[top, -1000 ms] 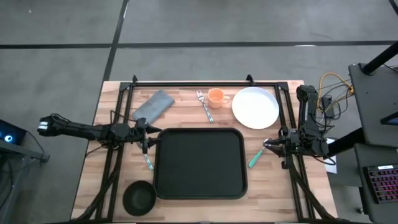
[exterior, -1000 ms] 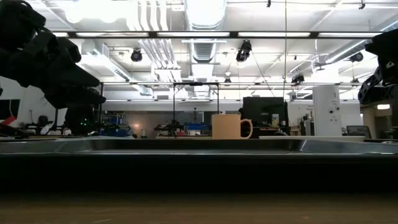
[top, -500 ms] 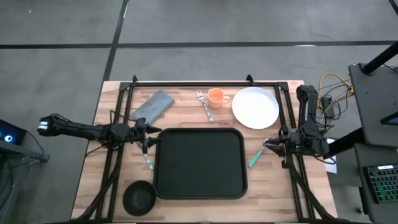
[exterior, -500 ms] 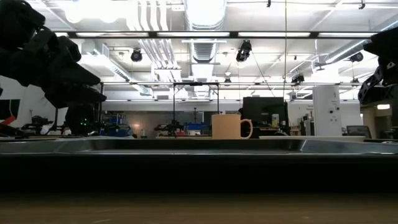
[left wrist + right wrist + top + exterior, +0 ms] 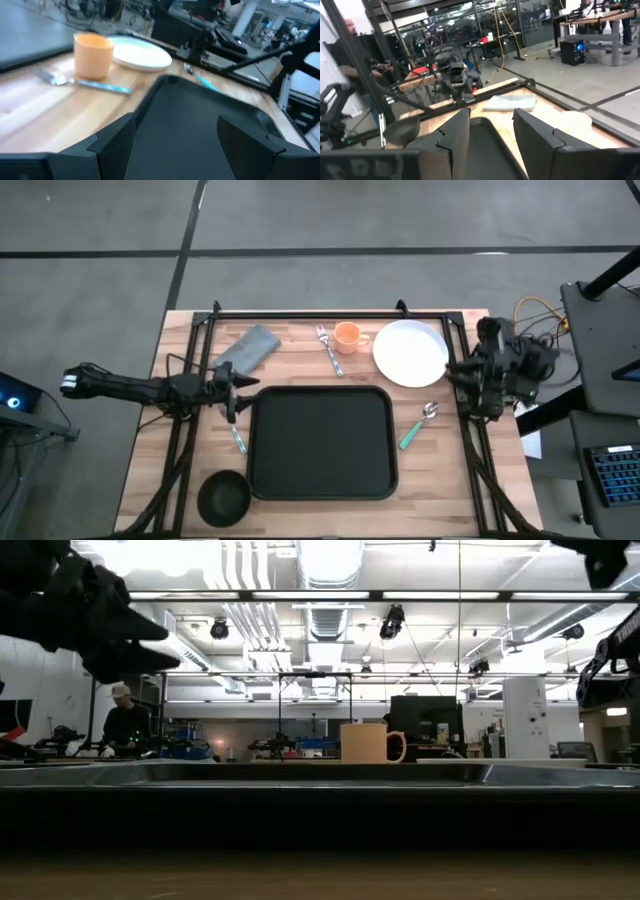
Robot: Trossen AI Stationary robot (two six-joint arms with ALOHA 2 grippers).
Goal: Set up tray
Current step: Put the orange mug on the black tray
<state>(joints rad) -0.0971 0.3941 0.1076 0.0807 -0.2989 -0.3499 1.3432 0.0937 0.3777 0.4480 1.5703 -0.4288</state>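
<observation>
Fingers first: the left gripper (image 5: 232, 387) stands with its two fingers spread wide and nothing between them, while the right gripper (image 5: 462, 372) has its fingers parted by a moderate gap, also empty.

From the high view, the tray (image 5: 320, 442) lies flat in the middle of the table (image 5: 300, 360), bare of any setting. The left gripper hangs at the tray's left rim, well above a teal-handled utensil (image 5: 238, 439) lying beside that rim. The right gripper sits off the right edge of the white plate (image 5: 411, 352), apart from the teal-handled spoon (image 5: 417, 425) that rests on the wood by the tray's right side. An orange cup (image 5: 348, 334), a fork (image 5: 329, 350), a grey napkin (image 5: 246, 349) and a small black bowl (image 5: 223, 496) lie around the tray, none on it.

In the low view the tray's rim (image 5: 320, 772) runs across the frame with the cup (image 5: 368, 743) behind it; a person (image 5: 124, 722) stands far back in the room.

The left wrist view shows the wide-set fingers (image 5: 112, 142) over the tray's corner (image 5: 200, 130), the cup (image 5: 93, 55) and plate (image 5: 140, 51) beyond.

The right wrist view shows the fingers (image 5: 450, 135) parted over the table, napkin (image 5: 510, 102) ahead.

Likely trouble (my reading only): a gripper dropping near the raised rim could nudge the tray askew, and a thin utensil flat on wood may slip from the fingertips.
</observation>
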